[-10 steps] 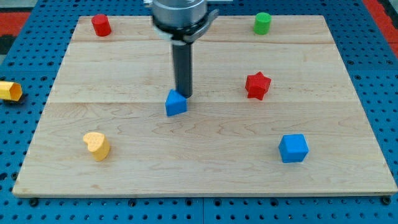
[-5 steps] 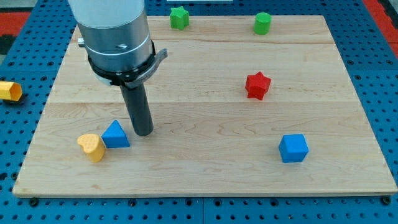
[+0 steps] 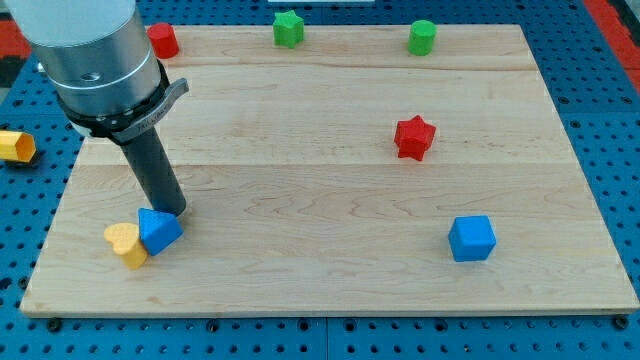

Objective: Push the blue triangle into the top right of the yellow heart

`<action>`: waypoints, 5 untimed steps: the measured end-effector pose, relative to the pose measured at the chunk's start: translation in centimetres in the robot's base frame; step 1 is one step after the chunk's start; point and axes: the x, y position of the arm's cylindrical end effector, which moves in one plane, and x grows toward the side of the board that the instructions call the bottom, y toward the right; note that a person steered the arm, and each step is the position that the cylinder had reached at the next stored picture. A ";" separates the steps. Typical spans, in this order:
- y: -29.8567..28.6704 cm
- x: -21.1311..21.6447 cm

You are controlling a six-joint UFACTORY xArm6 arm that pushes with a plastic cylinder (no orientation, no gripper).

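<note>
The blue triangle lies near the board's lower left, pressed against the right side of the yellow heart. The two touch. My tip stands just above and right of the blue triangle, touching or almost touching its upper right edge. The dark rod rises from there up and left to the grey arm body, which hides part of the board's upper left.
A red cylinder, a green star and a green cylinder sit along the view's top. A red star and a blue cube are at the right. A yellow block lies off the wooden board, at the left.
My tip has moved down and left across the board, pushing the blue triangle from the middle to the yellow heart. The heart has been shoved a little further left and down.
</note>
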 end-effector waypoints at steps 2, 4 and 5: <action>1.7 0.0; 2.4 0.0; 2.4 0.0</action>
